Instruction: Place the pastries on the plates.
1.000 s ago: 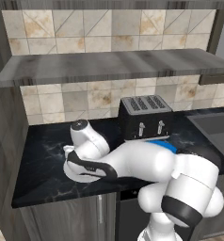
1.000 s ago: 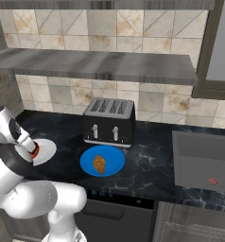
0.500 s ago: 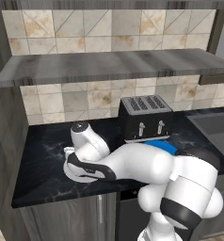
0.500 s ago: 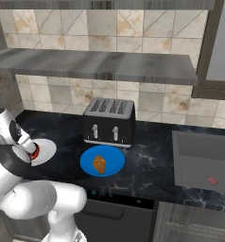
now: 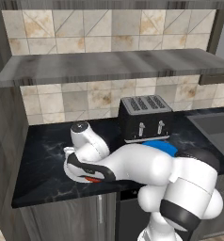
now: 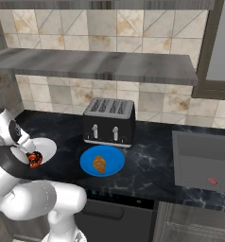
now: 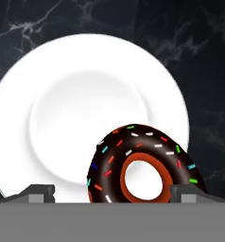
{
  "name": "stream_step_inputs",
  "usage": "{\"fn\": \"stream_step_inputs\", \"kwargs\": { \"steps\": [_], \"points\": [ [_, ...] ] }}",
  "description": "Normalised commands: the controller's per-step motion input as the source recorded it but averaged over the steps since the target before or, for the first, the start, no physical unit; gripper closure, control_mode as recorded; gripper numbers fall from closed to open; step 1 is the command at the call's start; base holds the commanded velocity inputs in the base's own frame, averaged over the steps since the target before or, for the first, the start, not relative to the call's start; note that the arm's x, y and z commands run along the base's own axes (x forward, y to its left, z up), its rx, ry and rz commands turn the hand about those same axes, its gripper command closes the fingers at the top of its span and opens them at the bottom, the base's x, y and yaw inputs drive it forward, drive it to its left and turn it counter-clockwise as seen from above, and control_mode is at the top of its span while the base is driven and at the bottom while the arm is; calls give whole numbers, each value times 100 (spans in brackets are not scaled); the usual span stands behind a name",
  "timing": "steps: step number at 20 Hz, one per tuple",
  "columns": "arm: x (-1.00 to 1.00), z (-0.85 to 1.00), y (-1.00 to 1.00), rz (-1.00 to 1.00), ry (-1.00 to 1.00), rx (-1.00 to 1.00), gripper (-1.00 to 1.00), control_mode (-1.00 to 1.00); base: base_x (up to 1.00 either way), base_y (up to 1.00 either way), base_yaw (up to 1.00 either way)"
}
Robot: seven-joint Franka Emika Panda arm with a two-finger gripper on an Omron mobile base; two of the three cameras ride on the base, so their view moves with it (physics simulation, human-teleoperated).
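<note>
The chocolate ring donut (image 7: 133,139) with sprinkles and orange-red icing lies tilted on the near edge of the glossy white plate (image 7: 20,94). My gripper (image 7: 113,191) has let go of it, with the fingers set wide apart. From the right base view the donut (image 6: 34,159) sits at the gripper (image 6: 31,157) on the front of the white plate (image 6: 48,147). The golden croissant (image 6: 99,164) lies on the blue plate (image 6: 116,158). My arm covers most of the blue plate (image 5: 162,148) in the left base view.
A black toaster (image 6: 109,122) stands just behind the blue plate on the dark marble counter (image 6: 147,165). A sink basin (image 6: 204,163) lies to the right. A grey shelf (image 6: 100,66) runs overhead along the tiled wall.
My gripper has sunk a little lower toward the white plate and let go of the donut. The croissant and both plates have stayed put.
</note>
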Motion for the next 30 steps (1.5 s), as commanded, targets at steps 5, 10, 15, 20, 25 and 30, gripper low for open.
{"fn": "stream_step_inputs", "kwargs": {
  "steps": [5,10,15,20,25,30],
  "points": [
    [1,9,0,0,0,0,-100,-100,0,0,0],
    [1,2,0,0,1,-2,-100,-100,0,0,0],
    [-17,1,0,1,0,0,-100,-100,0,0,0],
    [-8,19,-55,1,-3,4,-100,-100,0,0,0],
    [-61,39,-85,1,-1,14,-100,-100,0,0,0],
    [-89,24,-84,10,-3,7,-100,-100,0,0,0]
  ]
}}
